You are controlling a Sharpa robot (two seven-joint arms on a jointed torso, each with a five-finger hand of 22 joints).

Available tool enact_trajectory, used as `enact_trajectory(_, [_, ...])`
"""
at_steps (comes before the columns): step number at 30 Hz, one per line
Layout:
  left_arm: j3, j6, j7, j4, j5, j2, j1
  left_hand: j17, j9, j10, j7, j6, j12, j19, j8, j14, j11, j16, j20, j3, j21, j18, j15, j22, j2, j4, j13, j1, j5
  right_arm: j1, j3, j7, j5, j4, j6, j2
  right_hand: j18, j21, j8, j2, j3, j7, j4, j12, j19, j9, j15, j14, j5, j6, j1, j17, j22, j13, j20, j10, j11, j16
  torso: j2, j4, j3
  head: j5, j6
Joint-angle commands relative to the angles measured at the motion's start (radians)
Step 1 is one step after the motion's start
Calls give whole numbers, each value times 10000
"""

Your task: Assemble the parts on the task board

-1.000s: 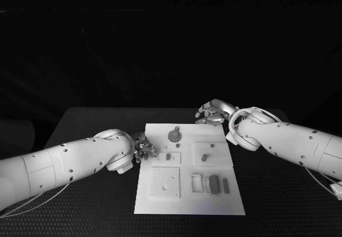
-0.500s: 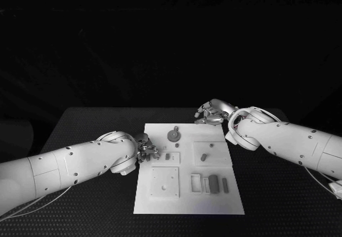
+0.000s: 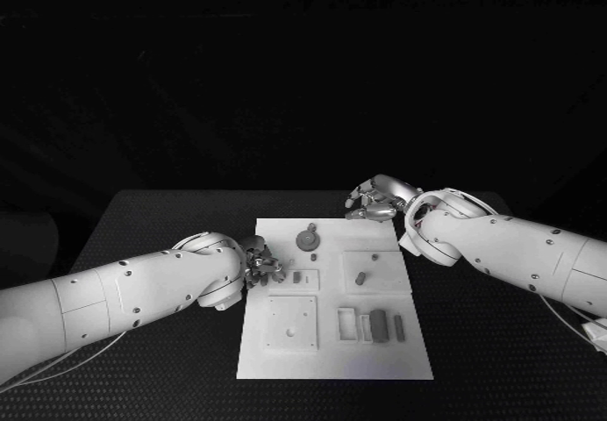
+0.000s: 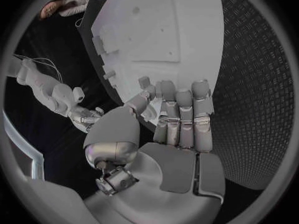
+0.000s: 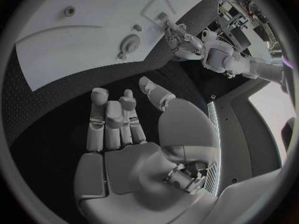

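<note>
Looking down from my head, the white task board [image 3: 335, 311] lies in the middle of the black surface [image 3: 152, 219]; my left hand [image 3: 262, 266] sits at the board's left edge, beside a small grey part [image 3: 298, 278] in a shallow recess, and from here I cannot tell how its fingers lie; my right hand [image 3: 374, 200] hangs over the surface just off the board's far right corner, fingers curled in, nothing visible in them; a round grey part [image 3: 308, 239] stands near the board's far edge, another small part [image 3: 362, 280] sits in the right-hand recess, and longer grey parts [image 3: 381, 325] lie side by side nearer me.

From my left wrist, my left hand [image 4: 177, 122] reaches to the board's [image 4: 168, 30] rim, fingers straight and close together, thumb tip closed up against the index fingertip, holding nothing I can see; small parts [image 4: 109, 75] show along the board.

From my right wrist, my right hand [image 5: 121, 122] is over the black surface [image 5: 44, 124], fingers extended and near one another, thumb apart, empty; the board [image 5: 93, 35] lies beyond, the round part [image 5: 130, 43] on it.
</note>
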Motion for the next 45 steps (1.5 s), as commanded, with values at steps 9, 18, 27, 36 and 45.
enact_trajectory(9, [-40,443,-359,0,-439,1,-44,105,-9,112,-137,200,259,76,836,70,-135,225,-146,45,254,464,-138,249,72,20,122,-92,115,-5,4,89,-26,16,144,-7,146,-72,-67,90,-8,222,-84,20,41,14,7,-41,26,165,-13,-18,154,-13,-38,-46,8,-34,-4,16,-1,4,-40])
enact_trajectory(18, [-43,374,-421,5,-545,-27,-44,167,-1,116,-187,238,466,99,1012,89,-185,395,-210,53,472,464,-202,250,66,26,225,-144,184,-6,4,93,-26,4,150,-7,146,-73,-68,91,-9,222,-87,21,41,15,7,-42,26,165,-14,-18,154,-15,-37,-47,8,-35,-4,4,-2,13,-60])
enact_trajectory(27, [-44,545,-450,-1,-577,-16,-45,177,-1,112,-198,238,516,97,1061,91,-195,433,-225,58,529,463,-219,248,64,29,246,-162,221,-8,4,95,-26,5,155,-4,146,-75,-69,94,-9,222,-89,22,41,17,7,-42,27,166,-15,-19,154,-17,-36,-48,8,-36,-3,3,4,11,-46])
enact_trajectory(36, [-47,822,-565,4,-631,-8,-48,181,-4,109,-203,236,545,91,1088,88,-200,453,-233,57,561,460,-226,246,68,36,258,-183,227,-12,4,97,-26,5,156,-4,146,-77,-70,96,-10,222,-92,23,41,19,7,-43,27,166,-16,-20,154,-19,-36,-49,8,-36,-4,3,7,12,-65])
enact_trajectory(45, [-50,808,-600,-20,-710,-1,-50,183,-8,95,-203,225,559,79,1103,79,-200,463,-237,56,583,457,-229,244,70,44,263,-203,226,-13,4,98,-26,5,157,-10,146,-78,-71,97,-11,222,-94,24,42,20,7,-43,26,167,-17,-20,155,-21,-35,-50,9,-37,1,1,4,18,-78])
